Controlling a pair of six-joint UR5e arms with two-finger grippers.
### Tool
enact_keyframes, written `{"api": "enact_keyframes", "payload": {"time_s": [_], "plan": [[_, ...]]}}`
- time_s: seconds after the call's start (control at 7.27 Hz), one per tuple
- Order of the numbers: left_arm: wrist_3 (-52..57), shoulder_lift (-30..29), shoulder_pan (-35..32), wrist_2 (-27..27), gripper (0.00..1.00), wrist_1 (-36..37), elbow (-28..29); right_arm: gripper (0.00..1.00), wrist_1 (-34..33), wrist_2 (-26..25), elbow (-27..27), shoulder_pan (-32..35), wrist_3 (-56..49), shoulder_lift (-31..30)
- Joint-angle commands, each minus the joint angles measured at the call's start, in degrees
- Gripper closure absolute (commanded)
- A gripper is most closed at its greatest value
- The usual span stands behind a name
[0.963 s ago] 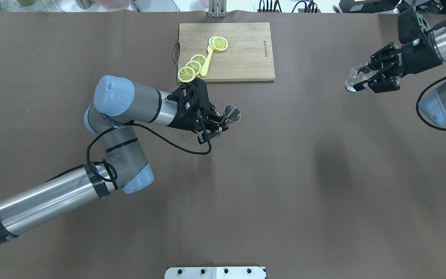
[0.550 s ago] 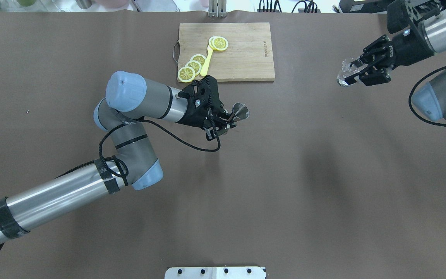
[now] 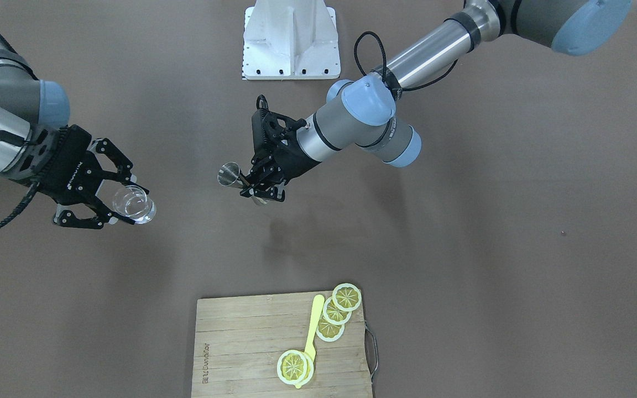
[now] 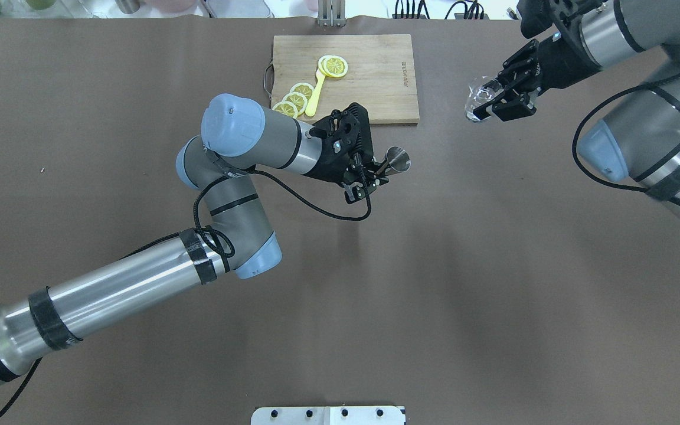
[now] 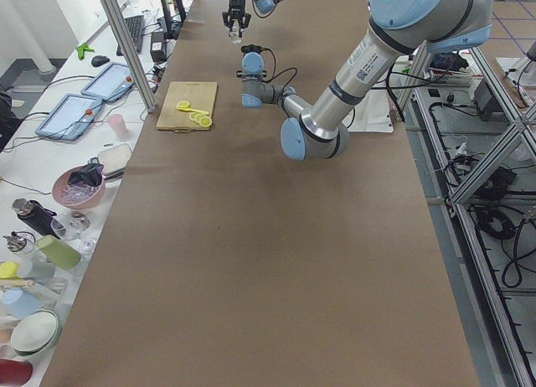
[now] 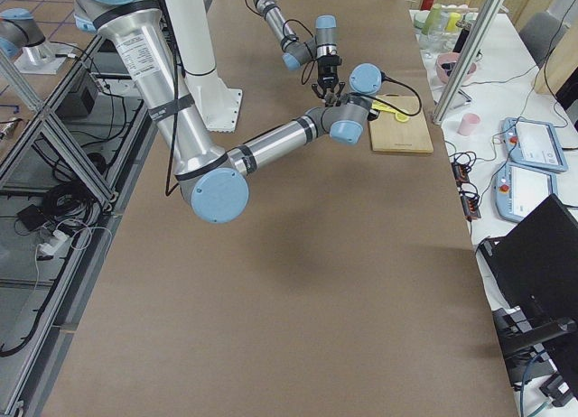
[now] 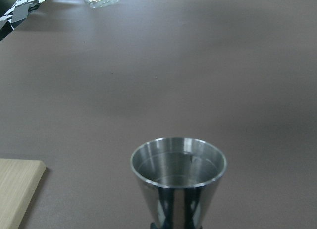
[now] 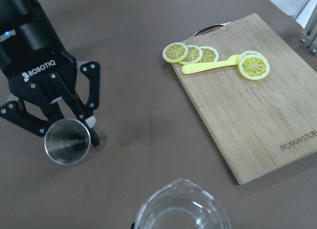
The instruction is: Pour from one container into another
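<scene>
Overhead exterior view, with supporting angles. The left gripper [image 4: 377, 173] pinched a conical polished-steel measuring cup [image 4: 398, 160] by its narrow lower part. The cup's mouth faced upward at a tilt, above the table near its middle. The right gripper [image 4: 498, 101] had its jaws pressed against the wall of a clear glass cup [image 4: 478, 100]. This was carried in the air from the right, well apart from the steel cup. Whether either vessel held liquid could not be told.

Judged hazards:
- The two rims were not yet brought together, so tipping early would send the contents onto the table.
- The steel cup, gripped on a smooth taper, could swivel or slide in the grip as the wrist rolled.
- The glass, held only by friction on its side, could slip if the rims knocked together.

The surface was a brown paper-like cover [image 4: 493, 295]. It bore a bamboo cutting board [image 4: 375, 88] with yellow lemon slices [image 4: 335, 66] and a yellow plastic utensil [image 4: 314, 97]. Beside the table, a bench carried tablets [image 5: 109, 81], a pink bowl [image 5: 78, 186] and a dark bottle [image 5: 35, 218]. An aluminium post [image 5: 126, 43] stood at the table's edge.
</scene>
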Motion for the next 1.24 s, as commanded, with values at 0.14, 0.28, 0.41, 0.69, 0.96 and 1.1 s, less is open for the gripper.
{"api": "enact_keyframes", "payload": {"time_s": [0.14, 0.28, 0.41, 0.69, 0.96, 1.1], "plan": [[0.01, -0.80, 0.18, 0.56, 1.00, 0.05, 1.36, 1.00, -14.74, -4.27, 8.15, -5.63, -4.13, 0.56], [0.01, -0.88, 0.35, 1.43, 1.00, 0.05, 1.44, 1.00, -15.21, -4.27, 8.77, -5.64, -6.77, 0.21], [0.01, -0.80, 0.35, 1.53, 1.00, 0.31, 1.45, 1.00, -15.30, -4.27, 8.87, -5.82, -12.28, 0.20], [0.01, -0.80, 0.35, 1.62, 1.00, 0.40, 1.27, 1.00, -17.14, -4.71, 10.10, -6.86, -17.33, 0.03], [0.01, -1.06, 0.70, 2.05, 1.00, 0.40, 1.27, 1.00, -18.89, -4.97, 10.36, -7.13, -20.51, 0.03], [0.01, -1.23, 0.88, 2.06, 1.00, 0.40, 1.27, 1.00, -20.91, -4.97, 10.80, -7.40, -21.03, 0.20]]}}
